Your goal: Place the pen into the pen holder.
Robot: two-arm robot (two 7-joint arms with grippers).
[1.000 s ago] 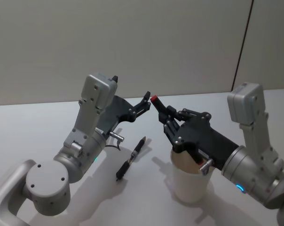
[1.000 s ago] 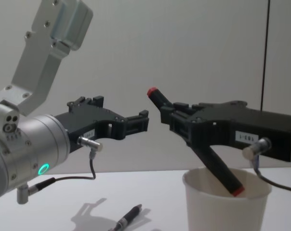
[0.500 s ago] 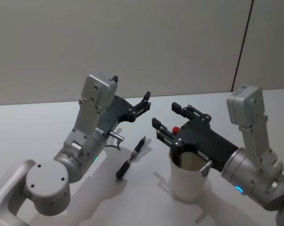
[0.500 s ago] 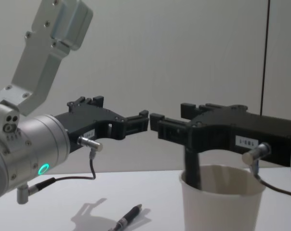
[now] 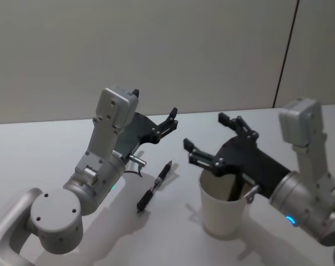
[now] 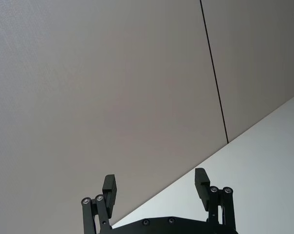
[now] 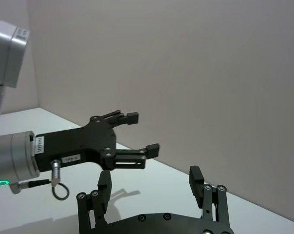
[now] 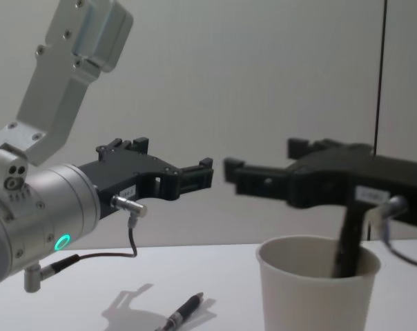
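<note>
White tabletop [image 5: 45, 144]: a slim pen [image 5: 155, 187] lies just left of the pen holder [image 5: 220, 217], likely light, stiff, slick; pinch mid-barrel. Right gripper [image 5: 204, 132] gapes above the holder; left gripper [image 5: 173, 118] gapes left of it.

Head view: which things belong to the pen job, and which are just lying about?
Job: pen holder; dark pen standing inside it; second pen lying on the table; right gripper, open above the holder.
Other: left gripper, open, raised above the table; wall.
</note>
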